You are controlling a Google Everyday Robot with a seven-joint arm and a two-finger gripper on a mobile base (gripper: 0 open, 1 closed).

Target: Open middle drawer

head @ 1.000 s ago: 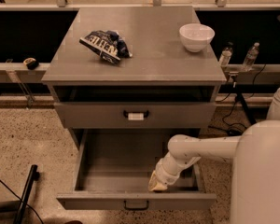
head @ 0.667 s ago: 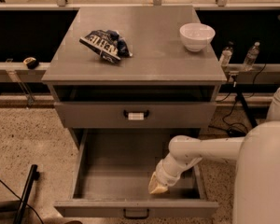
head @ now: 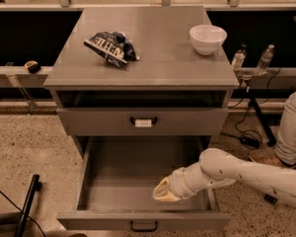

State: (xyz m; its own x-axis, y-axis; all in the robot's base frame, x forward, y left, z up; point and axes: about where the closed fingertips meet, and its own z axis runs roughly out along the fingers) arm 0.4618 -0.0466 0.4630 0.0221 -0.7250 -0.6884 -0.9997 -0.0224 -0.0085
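Observation:
The middle drawer [head: 138,179] of the grey metal cabinet stands pulled far out toward me and is empty inside. Its low plain front [head: 103,221] carries a small black loop handle [head: 143,226] at the bottom edge of the view. My gripper [head: 162,191] reaches from the right into the drawer's right front part, just behind the front panel, at the end of my white arm [head: 237,172]. The upper drawer [head: 98,121], with a white tag on its handle [head: 143,122], is shut.
On the cabinet top [head: 158,48] lie a dark chip bag [head: 110,47] and a white bowl [head: 207,38]. Two bottles [head: 251,59] stand on a ledge at right, with cables below. A black pole [head: 27,206] leans at lower left. A white shape [head: 293,127] at right edge.
The middle drawer has slid further out toward me, its front now near the bottom edge. My gripper has moved up.

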